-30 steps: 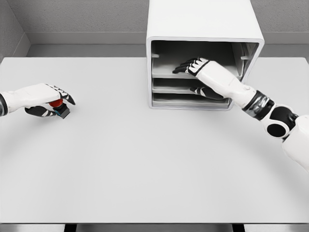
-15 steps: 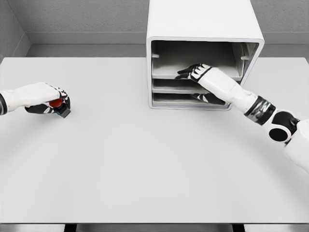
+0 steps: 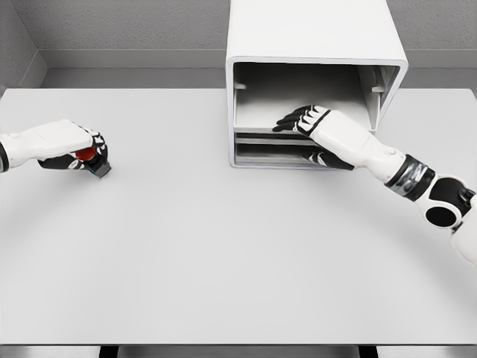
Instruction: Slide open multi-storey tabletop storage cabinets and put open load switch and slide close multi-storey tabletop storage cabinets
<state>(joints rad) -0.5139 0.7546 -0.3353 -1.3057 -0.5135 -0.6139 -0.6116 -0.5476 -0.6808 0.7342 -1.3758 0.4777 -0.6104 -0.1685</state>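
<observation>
Switch (image 3: 91,160): small dark body with red button, at the table's left edge, gripped in the left hand (image 3: 67,145), whose fingers curl around it just above the table (image 3: 223,246). Cabinet (image 3: 313,45): white, multi-storey, at the table's far side, front open, grey trays visible inside. Right hand (image 3: 302,119): reaching into the cabinet front, fingers extended flat on the upper tray (image 3: 261,119), holding nothing; thumb visible under the tray edge.

Pale grey table (image 3: 223,253), grey wall (image 3: 134,26) behind, perhaps lightly textured
</observation>
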